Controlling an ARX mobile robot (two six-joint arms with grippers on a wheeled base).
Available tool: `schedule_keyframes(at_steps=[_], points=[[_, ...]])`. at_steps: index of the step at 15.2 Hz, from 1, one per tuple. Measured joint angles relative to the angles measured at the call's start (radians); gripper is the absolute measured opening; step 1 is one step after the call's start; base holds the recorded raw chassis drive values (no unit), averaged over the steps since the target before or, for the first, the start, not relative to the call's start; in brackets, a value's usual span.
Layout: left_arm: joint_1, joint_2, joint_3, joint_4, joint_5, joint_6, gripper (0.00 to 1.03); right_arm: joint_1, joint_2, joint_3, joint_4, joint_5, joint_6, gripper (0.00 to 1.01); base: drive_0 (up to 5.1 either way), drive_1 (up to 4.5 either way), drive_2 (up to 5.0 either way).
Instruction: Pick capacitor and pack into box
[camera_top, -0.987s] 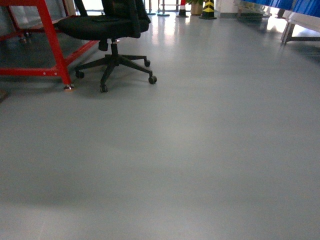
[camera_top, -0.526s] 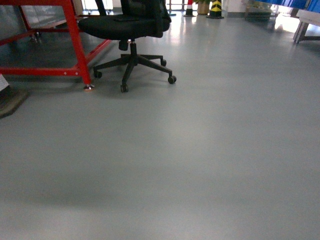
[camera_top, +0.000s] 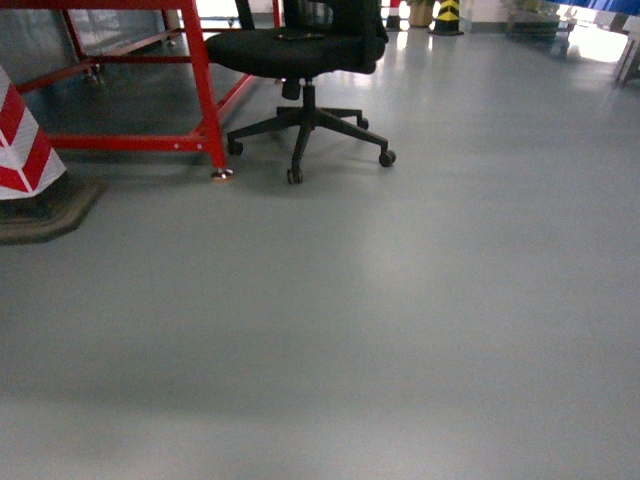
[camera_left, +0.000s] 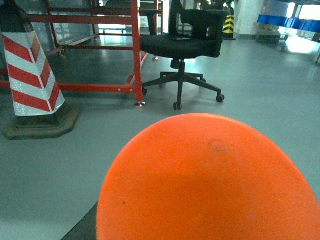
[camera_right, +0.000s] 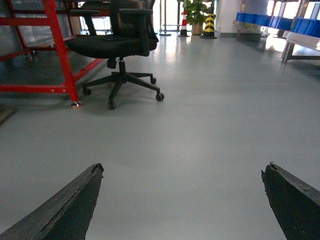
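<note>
While crossing open floor (camera_top: 400, 330) past an office chair (camera_top: 310, 60), still hunting the box. Right end effector (camera_right: 182, 200) spread wide, empty; left one closed on the capacitor, an orange dome (camera_left: 210, 180). Next: locate box.

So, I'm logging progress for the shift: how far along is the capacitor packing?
Nothing looks packed: no box shows in any view, and the capacitor is in the left gripper. The right gripper is open and empty over grey floor. The orange rounded capacitor fills the left wrist view. Picking is done; only packing is left.
</note>
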Motion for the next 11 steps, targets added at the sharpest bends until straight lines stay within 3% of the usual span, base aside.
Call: schedule_keyframes(at_steps=[11], points=[[0.000,0.000,0.000,0.003,0.000,0.000,0.44,0.000,0.000,0.000,0.001,0.000,0.000,0.98,-5.0,2.41,2.4]])
